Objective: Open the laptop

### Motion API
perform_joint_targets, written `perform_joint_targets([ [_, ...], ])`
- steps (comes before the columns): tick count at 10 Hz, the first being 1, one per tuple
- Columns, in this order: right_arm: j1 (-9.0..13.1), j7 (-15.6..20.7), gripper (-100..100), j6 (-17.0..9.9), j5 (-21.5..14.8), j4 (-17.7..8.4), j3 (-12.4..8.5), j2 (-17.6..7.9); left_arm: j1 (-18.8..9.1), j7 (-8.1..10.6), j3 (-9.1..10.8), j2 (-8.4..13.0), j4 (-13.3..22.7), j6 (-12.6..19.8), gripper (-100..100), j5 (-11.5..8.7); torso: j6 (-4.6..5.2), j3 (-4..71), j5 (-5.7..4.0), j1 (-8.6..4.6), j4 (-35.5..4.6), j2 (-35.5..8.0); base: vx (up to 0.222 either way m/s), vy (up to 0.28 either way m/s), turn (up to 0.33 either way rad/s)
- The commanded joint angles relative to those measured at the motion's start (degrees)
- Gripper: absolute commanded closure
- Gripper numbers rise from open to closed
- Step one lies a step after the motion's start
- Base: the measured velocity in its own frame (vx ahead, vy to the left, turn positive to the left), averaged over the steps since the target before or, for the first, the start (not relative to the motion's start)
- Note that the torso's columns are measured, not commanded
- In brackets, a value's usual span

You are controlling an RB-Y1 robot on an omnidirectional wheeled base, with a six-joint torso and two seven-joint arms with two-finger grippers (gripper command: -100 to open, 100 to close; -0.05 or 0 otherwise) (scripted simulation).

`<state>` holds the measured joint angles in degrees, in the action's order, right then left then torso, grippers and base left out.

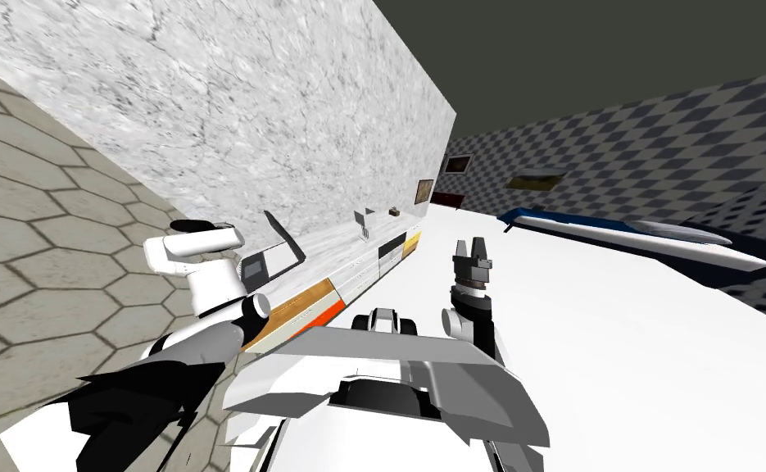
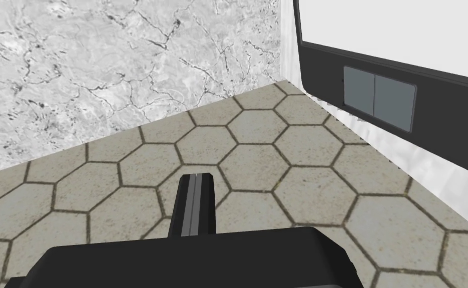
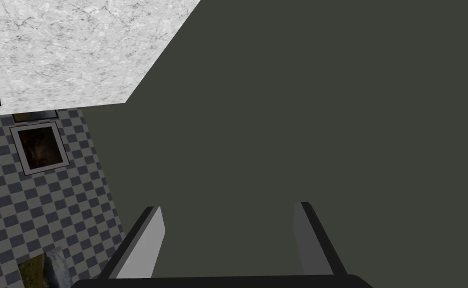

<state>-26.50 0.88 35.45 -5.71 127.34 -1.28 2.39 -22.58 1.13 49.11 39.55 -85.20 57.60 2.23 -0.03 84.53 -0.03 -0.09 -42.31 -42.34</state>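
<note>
Hovering above hexagon floor tiles [image 2: 278, 150] beside the laptop [image 2: 378, 95], left gripper [image 2: 195, 176] pressed together; right gripper [image 3: 227, 210] spread; marble wall [image 2: 102, 65] beyond

Lighting is flat and even throughout. The white surface [image 1: 618, 328] is washed out to plain white. The ceiling [image 1: 618, 49] is rendered dim, dark grey. The marble wall [image 1: 250, 106] and floor tiles [image 2: 278, 165] are evenly lit. The head view is rolled and stretched toward the corners.
</note>
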Motion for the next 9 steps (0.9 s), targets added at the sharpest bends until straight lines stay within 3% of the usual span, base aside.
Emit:
perform_joint_targets([
  [1,-0.02,0.00,0,0.00,0.00,0.00,-0.01,0.00,-0.28,0.10,0.77,0.63,3.93,-0.85,100,-0.08,-0.06,0.06,0.03,0.11,0.02,0.11,-0.034,-0.001,0.058],
  [2,-0.02,0.00,0,0.00,0.00,0.00,-0.01,0.00,-0.75,1.15,3.50,2.44,6.12,-3.56,100,0.39,0.01,0.16,0.06,0.17,0.08,0.27,-0.152,0.000,-0.308],
  [3,0.01,0.00,0,0.00,0.00,0.00,0.00,0.00,-0.75,1.15,4.28,2.44,8.58,-3.56,100,0.39,0.13,0.00,0.04,0.11,0.01,-0.08,-0.183,0.000,-0.362],
  [4,0.01,0.00,0,0.00,0.00,0.00,0.00,0.00,-1.21,2.21,6.24,4.25,10.82,-6.27,100,0.85,0.03,-0.11,0.04,0.08,-0.04,-0.17,-0.248,-0.001,-0.448],
  [5,0.02,0.00,0,0.00,0.00,0.00,0.00,0.00,-1.21,2.21,7.79,4.25,12.88,-6.27,100,0.85,0.04,-0.19,0.02,0.08,-0.09,-0.32,-0.187,-0.012,-0.313],
  [6,0.00,0.00,0,0.00,0.00,0.00,0.00,0.00,-1.21,2.21,7.79,4.25,13.88,-6.27,100,0.85,-0.02,-0.02,0.02,0.09,-0.02,0.00,-0.064,-0.017,-0.037],
  [7,-0.02,0.00,0,0.00,0.00,0.00,-0.01,-0.01,-1.67,3.26,10.57,6.05,15.80,-8.97,100,1.32,-0.02,0.26,0.05,0.12,0.13,0.44,-0.145,-0.039,-0.392],
  [9,-0.01,0.00,0,0.00,0.00,0.00,-0.01,0.00,-1.67,3.26,11.30,6.05,18.13,-8.97,100,1.32,0.02,0.07,0.01,0.04,0.03,0.10,-0.111,-0.028,-0.168],
])
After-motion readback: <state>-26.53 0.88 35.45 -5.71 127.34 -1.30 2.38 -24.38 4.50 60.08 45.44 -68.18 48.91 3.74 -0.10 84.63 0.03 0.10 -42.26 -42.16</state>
